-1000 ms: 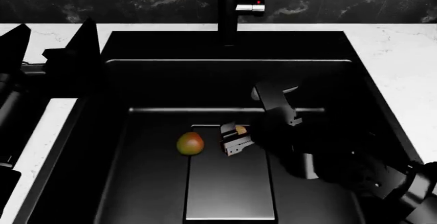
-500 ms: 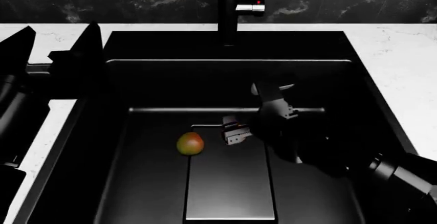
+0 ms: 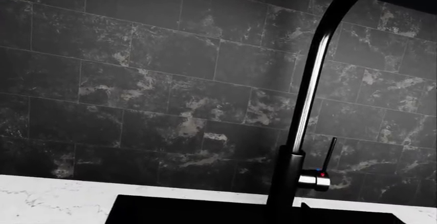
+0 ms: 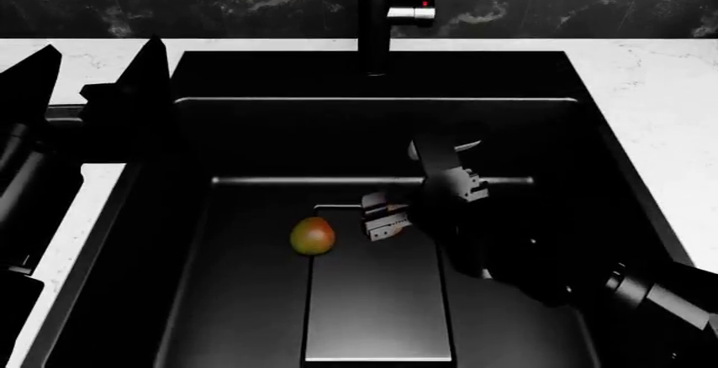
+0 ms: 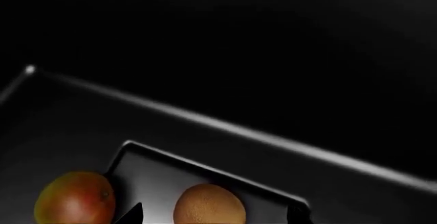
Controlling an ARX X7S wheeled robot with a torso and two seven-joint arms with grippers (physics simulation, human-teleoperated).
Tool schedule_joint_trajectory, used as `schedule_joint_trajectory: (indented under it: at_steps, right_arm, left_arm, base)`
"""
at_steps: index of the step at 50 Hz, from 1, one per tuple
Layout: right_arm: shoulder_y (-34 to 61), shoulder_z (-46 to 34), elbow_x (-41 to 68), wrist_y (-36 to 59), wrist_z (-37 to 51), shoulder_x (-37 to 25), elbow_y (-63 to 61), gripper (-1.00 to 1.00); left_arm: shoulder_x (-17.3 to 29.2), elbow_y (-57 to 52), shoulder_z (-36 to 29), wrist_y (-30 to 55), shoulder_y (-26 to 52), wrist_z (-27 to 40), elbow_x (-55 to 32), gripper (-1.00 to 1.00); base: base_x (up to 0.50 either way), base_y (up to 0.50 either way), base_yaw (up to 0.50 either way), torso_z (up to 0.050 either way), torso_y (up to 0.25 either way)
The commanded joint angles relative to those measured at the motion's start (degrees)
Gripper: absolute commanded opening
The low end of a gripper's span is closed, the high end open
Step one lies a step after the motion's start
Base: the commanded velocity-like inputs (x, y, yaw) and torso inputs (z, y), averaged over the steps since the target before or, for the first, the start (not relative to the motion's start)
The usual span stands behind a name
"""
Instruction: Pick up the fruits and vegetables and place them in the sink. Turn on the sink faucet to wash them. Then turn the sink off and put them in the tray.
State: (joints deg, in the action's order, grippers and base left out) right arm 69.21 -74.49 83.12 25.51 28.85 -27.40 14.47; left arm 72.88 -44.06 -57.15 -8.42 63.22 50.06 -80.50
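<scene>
The green-yellow mango (image 4: pixel 313 236) with a red blush lies on the bottom of the black sink (image 4: pixel 281 133), left of the stepped panel. My right gripper (image 4: pixel 382 217) is down in the basin beside it, open. In the right wrist view the tan-brown fruit (image 5: pixel 209 204) rests between the two dark fingertips (image 5: pixel 132 214) with a gap on each side, and the mango (image 5: pixel 73 198) lies beside it. The faucet (image 4: pixel 376 15) stands at the back rim with its thin lever (image 3: pixel 329 155) upright. My left gripper (image 4: pixel 96 70) hovers open over the left counter. I cannot make out the tray.
White marble counter (image 4: pixel 651 99) surrounds the sink, with a dark tiled wall (image 3: pixel 136 70) behind. The left arm (image 4: pixel 23 183) lies along the sink's left edge. The right arm (image 4: pixel 539 259) reaches across the right half of the basin.
The right gripper has moved a little toward the sink's back wall, and its arm has dropped lower. The mango has stayed put. The left gripper has shifted slightly right.
</scene>
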Motion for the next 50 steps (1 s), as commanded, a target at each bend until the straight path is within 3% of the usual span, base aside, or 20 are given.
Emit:
schedule_joint_trajectory:
  at_steps: [1,27,37,50]
  right_arm:
    - [-0.01,-0.17,-0.51,-0.19,-1.08,1.12,2.03,1.0]
    - [1.01,-2.99,-5.43,-3.02,-20.94,17.59,37.41,1.0]
    - [1.77,-4.47,-7.78,-5.57,-32.48,27.28,58.18,1.0]
    - [0.51,-7.45,-5.14,-6.09,-33.63,27.39,59.38,1.0]
  left_arm:
    - [0.07,-0.03,0.21,-0.04,-0.12,-0.14,-0.11,1.0]
    - [1.14,0.13,-0.06,-1.37,-2.27,-0.76,0.8,1.0]
    - [2.01,-0.02,0.18,-2.17,-2.8,-0.96,0.57,1.0]
    - [2.77,-0.23,0.15,-2.6,-3.6,-0.95,1.0,1.0]
  base:
    - [0.0,0.0,0.0,0.0,0.0]
    - [0.0,0.0,0.0,0.0,0.0]
    - [0.0,0.0,0.0,0.0,0.0]
    - [0.0,0.0,0.0,0.0,0.0]
